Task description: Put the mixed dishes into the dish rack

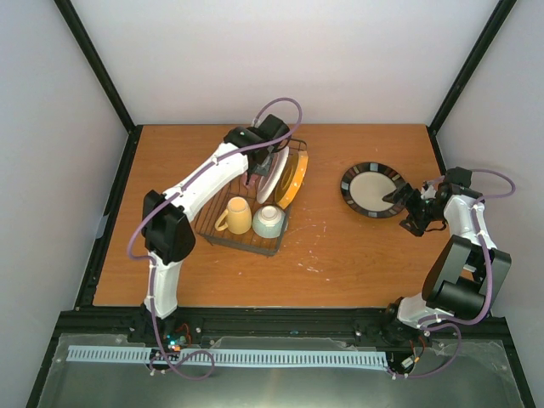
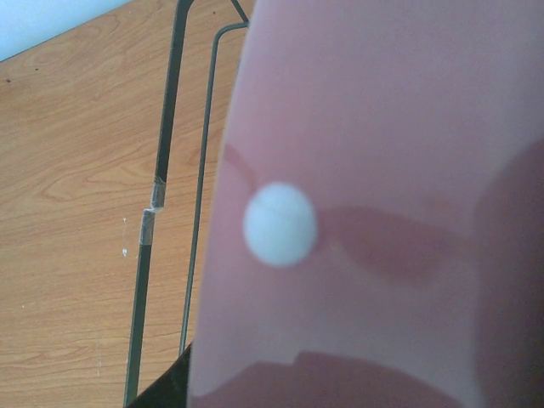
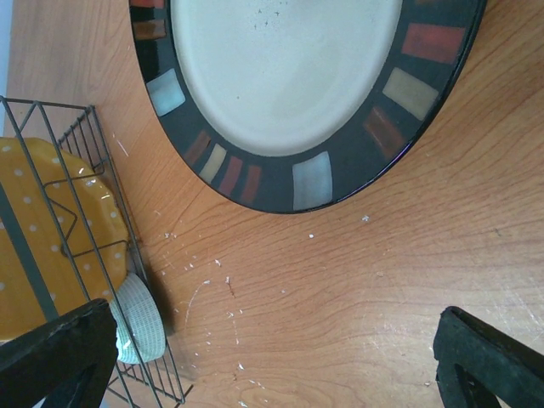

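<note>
The round, glossy pink plate (image 2: pixel 382 170) fills the left wrist view, right up against the left gripper (image 1: pixel 255 174). Its face blocks the camera, but that gripper is clamped on it. Seen from above, the plate stands on edge in the thin dark wire dish rack (image 1: pixel 242 245), with the orange white-dotted plate (image 1: pixel 295 174) upright just beside it at 3 o'clock. At the rack's 6 o'clock end sits the yellow ceramic mug (image 1: pixel 237 216), and just beside it at 3 o'clock is the ribbed pale mint-green bowl (image 1: pixel 269 221).

The right gripper (image 3: pixel 272 357) is spread wide, with nothing between its dark fingers (image 3: pixel 59 357). The dark-rimmed plate (image 3: pixel 289 76), beige in the centre with coloured rectangles round the rim, lies flat on the counter at that gripper's 10 o'clock, apart from it.

The counter (image 1: pixel 340 263) is orange-brown wood grain speckled with white flecks. It is enclosed by pale walls (image 1: pixel 272 59) and black frame posts (image 1: pixel 463 72).
</note>
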